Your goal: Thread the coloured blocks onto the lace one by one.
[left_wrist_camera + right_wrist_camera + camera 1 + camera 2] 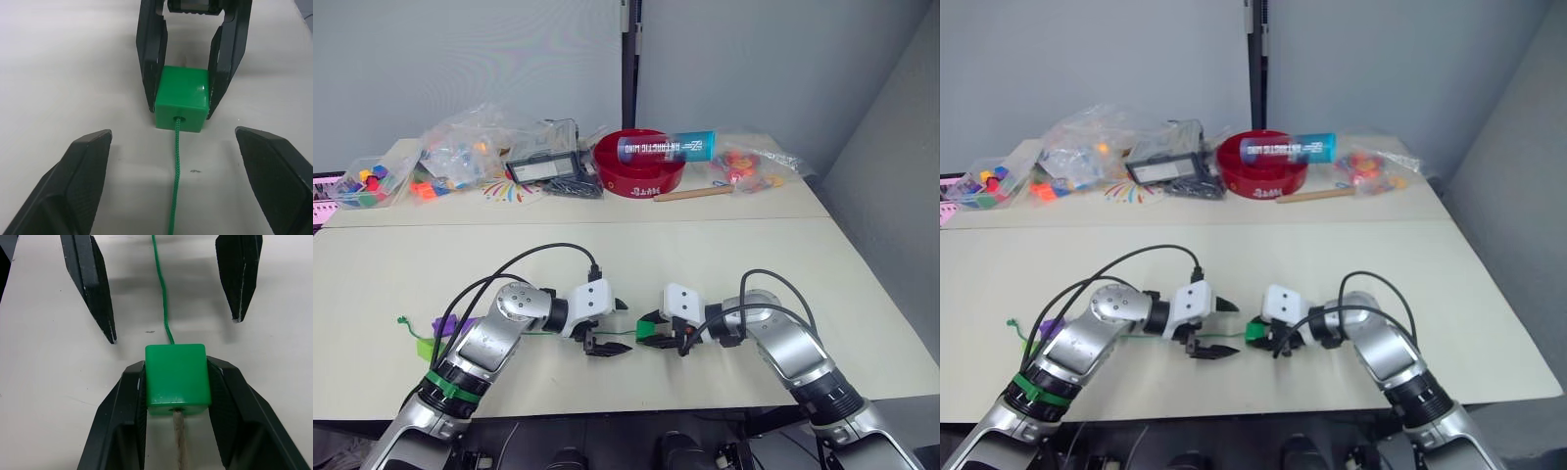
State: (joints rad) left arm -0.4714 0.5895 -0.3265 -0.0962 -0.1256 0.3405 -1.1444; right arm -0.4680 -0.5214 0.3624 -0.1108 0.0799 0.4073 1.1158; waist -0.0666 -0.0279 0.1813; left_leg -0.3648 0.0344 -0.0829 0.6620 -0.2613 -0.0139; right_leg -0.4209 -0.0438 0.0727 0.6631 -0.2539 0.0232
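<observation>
The right gripper (177,382) clamps the green cube (177,377); the lace (174,181) runs straight through it, its pale tip (179,445) pointing away from the spread-open left gripper (609,330).

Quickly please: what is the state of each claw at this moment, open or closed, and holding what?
Left claw: open, holding nothing, the lace running between its fingers.
Right claw: closed on the green block, already threaded on the lace.

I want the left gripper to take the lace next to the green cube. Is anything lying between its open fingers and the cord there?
Nothing visible does. The left gripper is open astride the lace, with bare table between its fingers and the cord. Ahead, the right gripper clamps the green cube, already on the lace.
</observation>
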